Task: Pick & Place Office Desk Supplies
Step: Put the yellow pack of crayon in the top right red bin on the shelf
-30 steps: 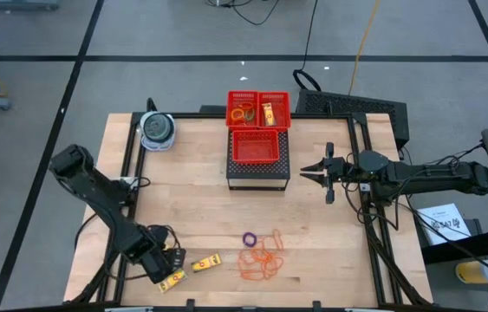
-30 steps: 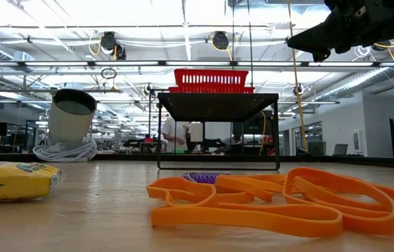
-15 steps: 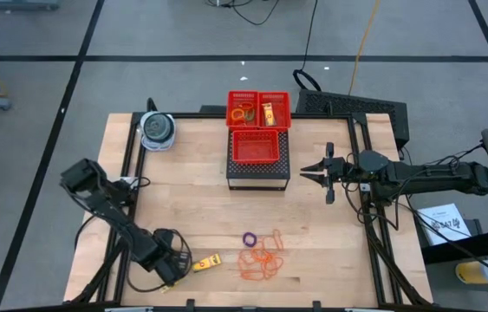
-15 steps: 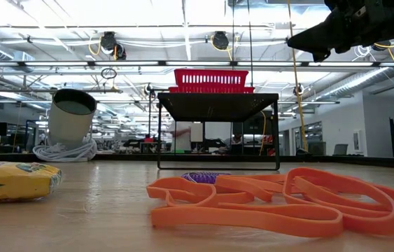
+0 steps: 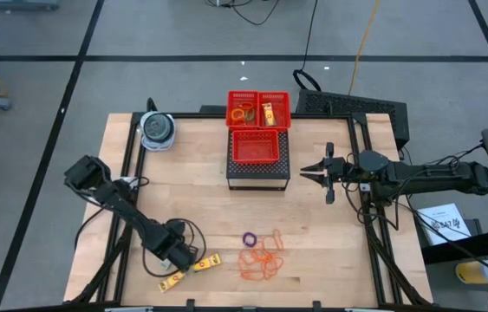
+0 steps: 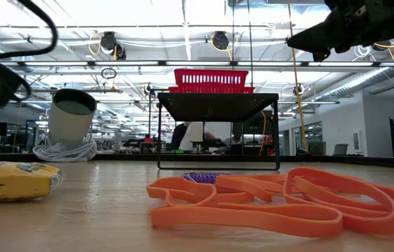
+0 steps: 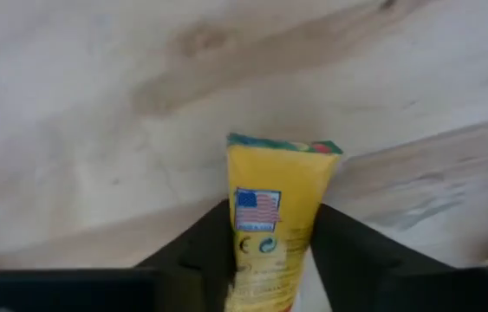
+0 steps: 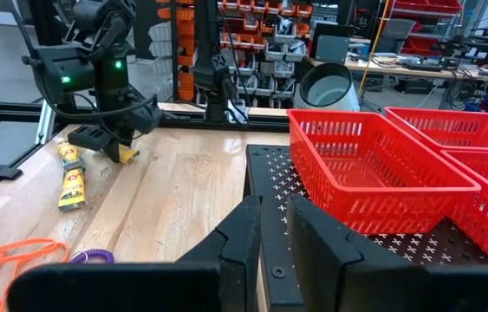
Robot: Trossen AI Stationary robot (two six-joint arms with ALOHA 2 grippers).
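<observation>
We count three yellow packets on the wooden table, all flat, printed and rectangular. One packet lies loose at the near left edge. Another packet sits just right of it, loose too. The third has its end clamped between the fingers of the left end effector; the left wrist view shows the dark fingers pressed against both its sides.

One purple ring, a small coiled loop, lies near the table's middle front. Just right and nearer, a loose heap of thin orange rubber bands; we cannot count them, they overlap.

Three red mesh baskets stand on a black perforated stand at the far middle. The near basket looks empty. The far left basket holds small rings, orange and green. The far right basket holds one yellow packet.

One round grey container sits at the far left corner, on coiled white cord.

The right end effector hovers right of the stand, fingers nearly closed, holding nothing.
</observation>
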